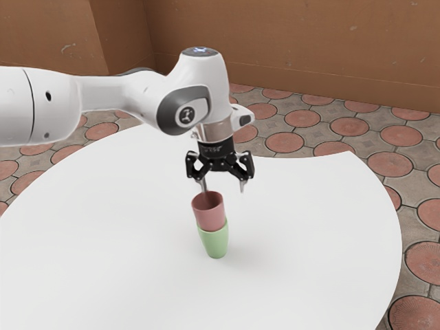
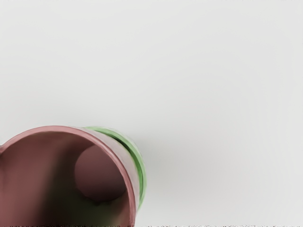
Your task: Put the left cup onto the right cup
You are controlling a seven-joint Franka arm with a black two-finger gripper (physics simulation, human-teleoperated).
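Note:
A dusty red cup [image 1: 208, 210] sits nested in the mouth of a light green cup [image 1: 214, 242] near the middle of the round white table [image 1: 103, 234]. Both stand upright, leaning slightly. My black gripper [image 1: 222, 187] hovers just above the red cup's rim, open, its two fingers spread and touching nothing. In the wrist view I look down into the red cup [image 2: 71, 175], with the green cup's rim [image 2: 135, 156] showing as a crescent beside it.
The white table's edge curves round toward the exterior view's right, over a floor of round red tiles [image 1: 412, 206]. A brown wall [image 1: 309, 34] stands at the back. My white arm [image 1: 82, 96] reaches in from the exterior view's left.

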